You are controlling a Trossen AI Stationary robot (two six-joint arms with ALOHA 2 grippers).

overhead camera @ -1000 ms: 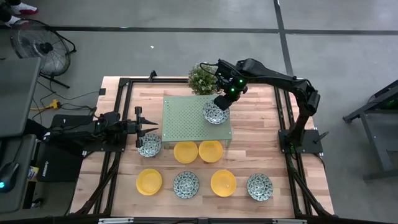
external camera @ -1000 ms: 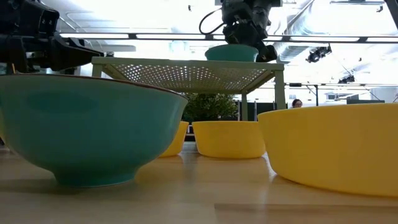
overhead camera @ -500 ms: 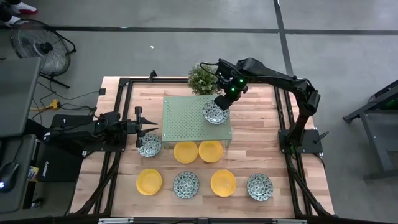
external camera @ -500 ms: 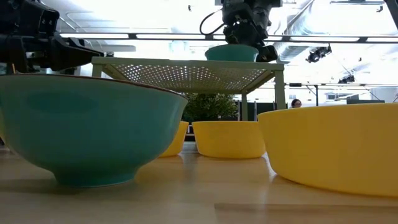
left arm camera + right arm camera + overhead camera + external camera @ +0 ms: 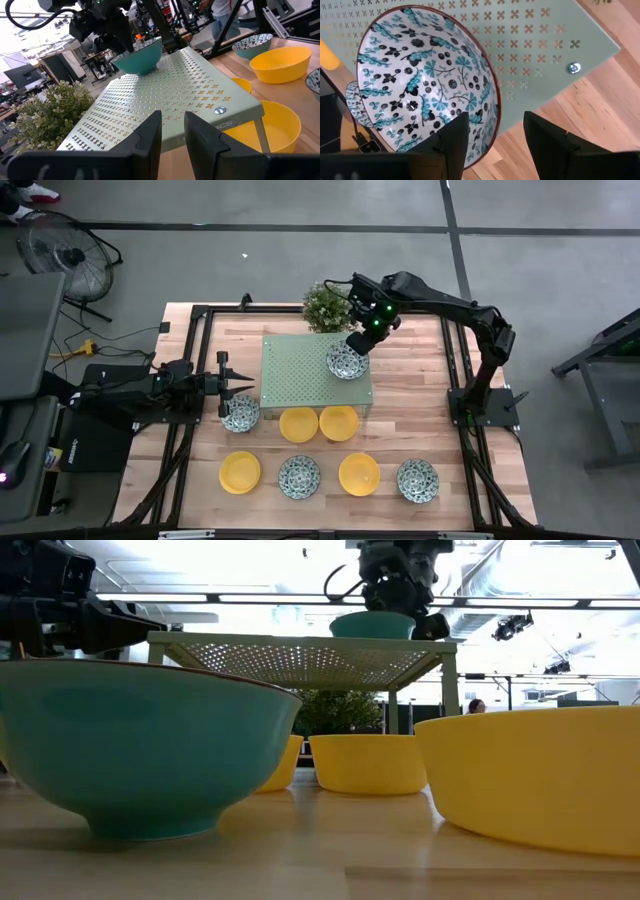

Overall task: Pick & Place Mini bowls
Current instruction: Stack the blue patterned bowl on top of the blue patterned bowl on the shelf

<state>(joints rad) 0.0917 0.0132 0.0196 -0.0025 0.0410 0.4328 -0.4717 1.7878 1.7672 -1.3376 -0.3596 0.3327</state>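
R gripper (image 5: pixel 356 346) over back-right part of green perforated shelf (image 5: pixel 295 375), fingers part open either side of rim of a patterned bowl (image 5: pixel 346 362), holding nothing; bowl sits upright on shelf near its R edge, just in front of potted plant (image 5: pixel 325 306). In R wrist view same bowl (image 5: pixel 427 75) fills left half of frame, rim between the two fingers (image 5: pixel 451 142), gap visible each side. Low view: bowl (image 5: pixel 372 625) flat on shelf top, gripper right above. L gripper (image 5: pixel 232 383) parked at table's L side w/ arm low, pointing toward shelf; fingers (image 5: pixel 150 132) narrowly parted, nothing between. On wooden table (image 5: pixel 420 420): patterned bowl (image 5: pixel 240 414) just beside L fingertips, two yellow bowls (image 5: pixel 298 424) (image 5: pixel 338 422) side by side at shelf's front edge, partly under it. Front row, L to R: yellow (image 5: pixel 240 472), patterned (image 5: pixel 299 476), yellow (image 5: pixel 359 473), patterned (image 5: pixel 417 480), all apart, upright. Person partly visible in room behind, L wrist view.
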